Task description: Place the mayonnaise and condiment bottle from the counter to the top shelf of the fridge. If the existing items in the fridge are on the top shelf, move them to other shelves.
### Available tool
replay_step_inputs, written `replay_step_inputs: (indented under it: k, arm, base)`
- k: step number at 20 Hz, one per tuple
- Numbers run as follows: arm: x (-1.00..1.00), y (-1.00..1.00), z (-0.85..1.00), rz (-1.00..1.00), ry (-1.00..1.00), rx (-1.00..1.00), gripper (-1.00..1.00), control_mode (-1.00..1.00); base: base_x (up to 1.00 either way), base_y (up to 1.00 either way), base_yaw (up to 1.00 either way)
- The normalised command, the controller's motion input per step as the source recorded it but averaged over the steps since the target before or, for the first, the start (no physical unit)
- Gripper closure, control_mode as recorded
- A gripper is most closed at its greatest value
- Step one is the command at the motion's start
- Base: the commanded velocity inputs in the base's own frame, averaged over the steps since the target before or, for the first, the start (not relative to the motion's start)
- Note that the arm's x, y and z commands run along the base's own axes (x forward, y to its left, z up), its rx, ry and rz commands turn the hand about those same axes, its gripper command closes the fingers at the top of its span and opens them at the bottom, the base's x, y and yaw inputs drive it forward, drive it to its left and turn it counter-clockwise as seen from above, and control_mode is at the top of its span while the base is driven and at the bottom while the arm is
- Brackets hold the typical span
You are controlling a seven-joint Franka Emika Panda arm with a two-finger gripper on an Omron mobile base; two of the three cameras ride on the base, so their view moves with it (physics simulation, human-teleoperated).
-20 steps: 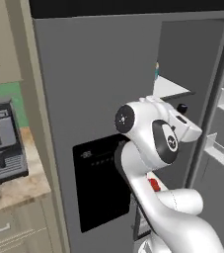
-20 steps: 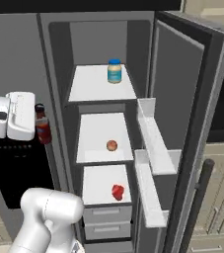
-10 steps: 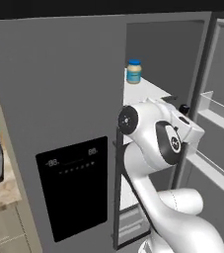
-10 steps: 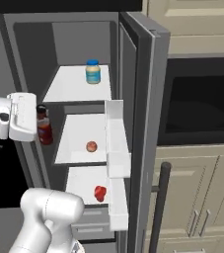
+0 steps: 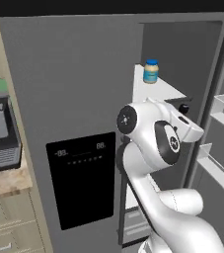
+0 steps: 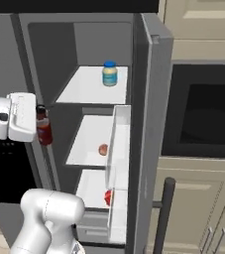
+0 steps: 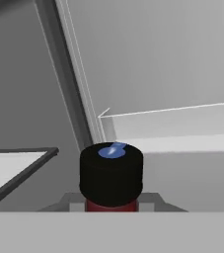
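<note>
Left base view: fridge swung closer than a second ago, mayonnaise jar [image 5: 151, 71] already on top shelf [image 5: 158, 91].
Right base view: claw [image 6: 39, 130] clenched on red condiment bottle [image 6: 43, 130], level with middle shelf [image 6: 91, 141].
Hand view: black cap [image 7: 111, 173] close below; lift needed.

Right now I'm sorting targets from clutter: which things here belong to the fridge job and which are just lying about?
Belong to the job:
- condiment bottle, red with a black cap, held by the gripper
- mayonnaise jar, already on the top shelf

Just lying about:
- round fruit on the middle shelf
- red item on the lower shelf
- coffee machine on the counter
</note>
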Motion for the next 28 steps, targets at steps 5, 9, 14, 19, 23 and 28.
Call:
replay_step_inputs:
  k: [5,9,14,19,23,28]
  arm:
    - [0.00,0.00,0.00,0.00,0.00,0.00,1.00,1.00]
    - [0.20,-0.17,0.01,0.13,0.00,0.02,1.00,-1.00]
    - [0.44,-0.05,0.03,0.39,0.00,0.01,1.00,-1.00]
    - [0.54,-0.03,0.09,0.40,0.00,0.00,1.00,-1.00]
    - [0.75,0.00,0.12,0.33,0.00,-0.01,1.00,-1.00]
    - [0.59,0.00,0.21,0.30,0.00,-0.07,1.00,-1.00]
  base:
    - [0.40,-0.54,0.20]
    - [0.23,-0.23,0.12]
    - [0.00,0.00,0.00]
    - [0.00,0.00,0.00]
    - [0.00,0.00,0.00]
    - [0.00,0.00,0.00]
